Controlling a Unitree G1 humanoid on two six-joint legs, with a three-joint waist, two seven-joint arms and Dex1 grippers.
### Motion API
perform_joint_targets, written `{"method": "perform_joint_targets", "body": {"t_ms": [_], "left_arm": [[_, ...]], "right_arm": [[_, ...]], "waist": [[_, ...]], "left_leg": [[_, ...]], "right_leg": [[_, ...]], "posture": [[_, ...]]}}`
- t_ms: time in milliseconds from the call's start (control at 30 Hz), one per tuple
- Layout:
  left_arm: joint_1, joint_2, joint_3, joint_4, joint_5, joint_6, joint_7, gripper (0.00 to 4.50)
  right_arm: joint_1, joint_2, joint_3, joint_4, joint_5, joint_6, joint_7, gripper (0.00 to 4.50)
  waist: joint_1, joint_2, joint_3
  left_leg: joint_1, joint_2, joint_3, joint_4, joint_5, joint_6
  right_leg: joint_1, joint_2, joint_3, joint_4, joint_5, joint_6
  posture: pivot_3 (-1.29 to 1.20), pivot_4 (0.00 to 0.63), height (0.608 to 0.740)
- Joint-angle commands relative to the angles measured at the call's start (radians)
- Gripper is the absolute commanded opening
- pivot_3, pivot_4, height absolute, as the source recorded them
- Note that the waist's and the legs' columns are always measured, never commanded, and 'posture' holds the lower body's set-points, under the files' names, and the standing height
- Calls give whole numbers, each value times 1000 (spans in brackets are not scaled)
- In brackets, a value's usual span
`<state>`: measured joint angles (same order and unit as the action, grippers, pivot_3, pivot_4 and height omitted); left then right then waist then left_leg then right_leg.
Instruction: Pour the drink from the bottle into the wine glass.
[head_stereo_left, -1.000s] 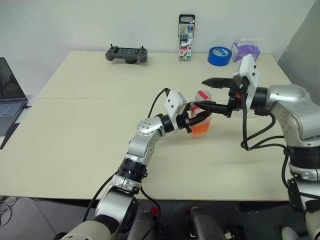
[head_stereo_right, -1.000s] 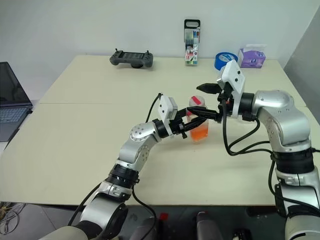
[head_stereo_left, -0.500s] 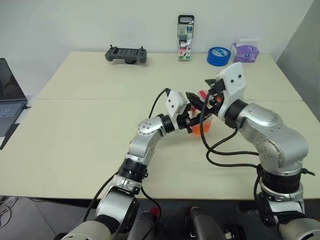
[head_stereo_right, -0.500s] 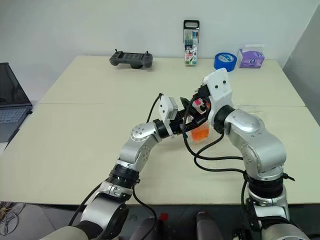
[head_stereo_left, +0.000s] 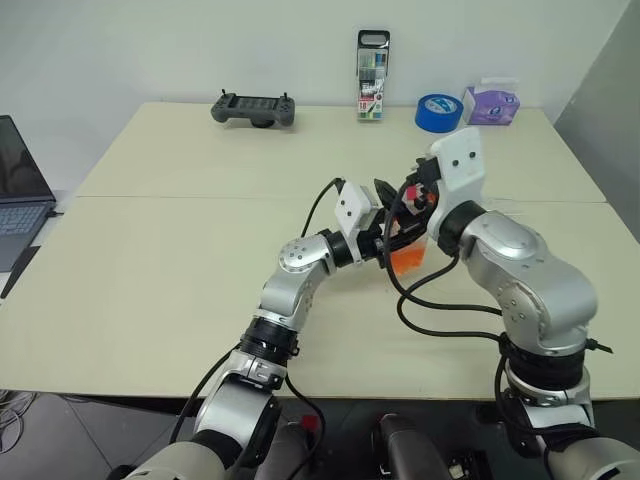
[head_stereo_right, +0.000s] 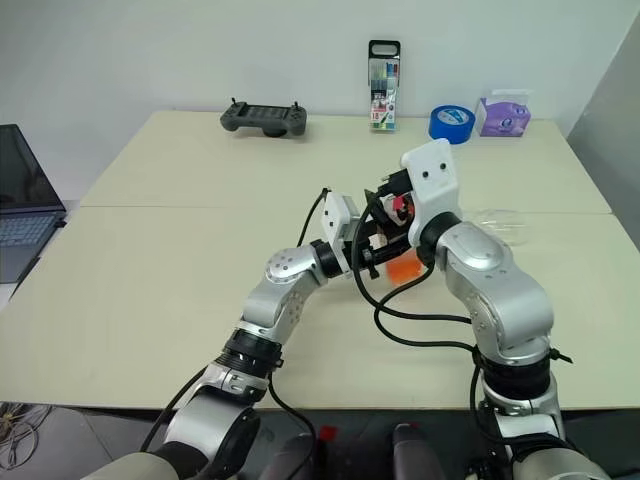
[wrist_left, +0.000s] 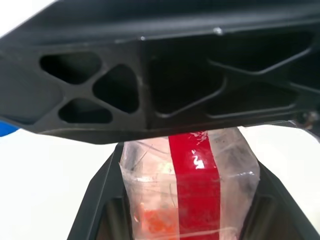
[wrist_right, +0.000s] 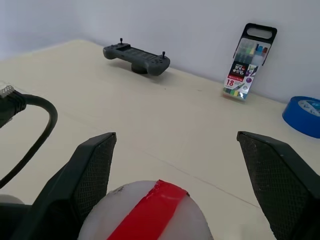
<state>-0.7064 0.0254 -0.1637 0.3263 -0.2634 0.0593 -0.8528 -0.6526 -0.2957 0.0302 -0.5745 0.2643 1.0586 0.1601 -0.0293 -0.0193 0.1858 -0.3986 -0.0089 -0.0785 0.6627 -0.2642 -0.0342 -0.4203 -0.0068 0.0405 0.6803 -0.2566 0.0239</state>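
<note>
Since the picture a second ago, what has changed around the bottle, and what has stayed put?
The right end effector swung in from the bottle's right side, wrist turning, and now straddles the cap, jaws open, nothing gripped. The left end effector stays shut on the bottle, drink inside, nothing poured. The controller, marker pack and tape roll are unmoved.

A grey controller (head_stereo_left: 253, 108) is lying near the table's (head_stereo_left: 150, 260) far edge, well left of a marker pack (head_stereo_left: 372, 76) standing upright. A blue tape roll (head_stereo_left: 438, 111) is sitting just right of the pack, a purple tissue box (head_stereo_left: 491, 101) beside it. A laptop (head_stereo_left: 18, 195) is sitting open at the left edge
</note>
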Motion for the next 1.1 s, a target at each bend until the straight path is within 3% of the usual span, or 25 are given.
{"method": "perform_joint_targets", "body": {"t_ms": [33, 467, 800, 1100], "left_arm": [[-23, 6, 19, -29, -15, -28, -9, 1814], [-31, 15, 21, -13, -14, -34, -13, 1814], [-38, 18, 19, 5, -6, -42, -9, 1814], [-42, 17, 25, 6, -5, -46, -7, 1814]], "right_arm": [[21, -39, -98, -97, 22, 63, 8, 4112], [78, -28, -161, -246, 131, 191, 29, 4112], [118, -59, -131, -264, 153, 182, 51, 4112], [104, -4, -132, -248, 174, 155, 37, 4112]], "waist": [[0, 0, 0], [-1, 0, 0], [-1, 0, 0], [-1, 0, 0]], "left_leg": [[0, 0, 0, 0, 0, 0], [0, 1, 0, 0, 0, 0], [0, 1, 1, 0, 0, 0], [0, 1, 0, 0, 0, 0]], "right_leg": [[0, 0, 0, 0, 0, 0], [0, 2, 0, 0, 0, 0], [0, 2, 0, 0, 0, 0], [0, 2, 0, 0, 0, 0]], "posture": [[0, 150, 740], [0, 150, 740], [0, 150, 740], [0, 150, 740]]}}
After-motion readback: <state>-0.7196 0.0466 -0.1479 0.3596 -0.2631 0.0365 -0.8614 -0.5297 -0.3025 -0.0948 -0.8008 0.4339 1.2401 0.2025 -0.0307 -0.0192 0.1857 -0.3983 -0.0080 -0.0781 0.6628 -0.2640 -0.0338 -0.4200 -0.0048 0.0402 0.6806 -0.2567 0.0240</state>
